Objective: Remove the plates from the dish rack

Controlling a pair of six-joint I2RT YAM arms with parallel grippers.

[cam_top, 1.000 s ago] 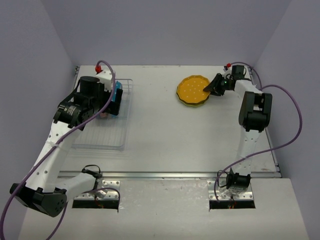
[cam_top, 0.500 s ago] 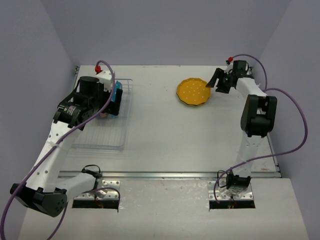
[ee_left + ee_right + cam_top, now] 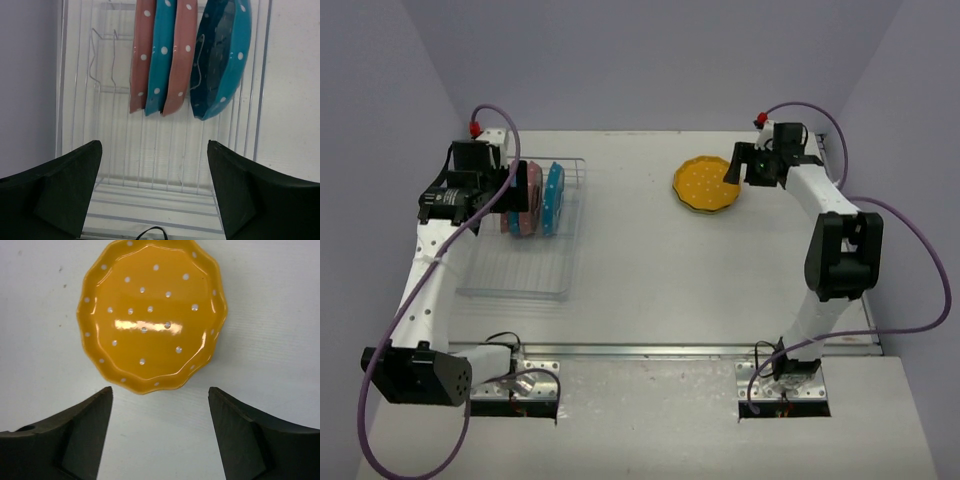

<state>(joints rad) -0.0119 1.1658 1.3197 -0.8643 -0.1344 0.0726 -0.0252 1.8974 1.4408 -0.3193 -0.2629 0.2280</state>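
Observation:
Several plates stand on edge at the far end of the wire dish rack (image 3: 520, 262): a pink one (image 3: 138, 55), a blue one (image 3: 163, 55), another pink one (image 3: 183, 50) and a deeper blue one (image 3: 223, 55). From above they show as pink (image 3: 527, 203) and blue (image 3: 555, 196). My left gripper (image 3: 152, 146) is open over the rack's wires, short of the plates, with nothing between its fingers. An orange dotted plate (image 3: 152, 315) lies flat on the table, and from above (image 3: 707, 180) a greenish rim shows under it. My right gripper (image 3: 160, 390) hangs open just off its edge.
The rack (image 3: 150, 165) sits near the left wall; its near half holds no plates. The grey table (image 3: 660, 280) runs between the rack and the orange plate. The right arm's elbow (image 3: 842, 255) stands by the table's right edge.
The right gripper has let go of the orange plate, opened and drawn back from it. The left arm has pulled back leftward off the racked plates.

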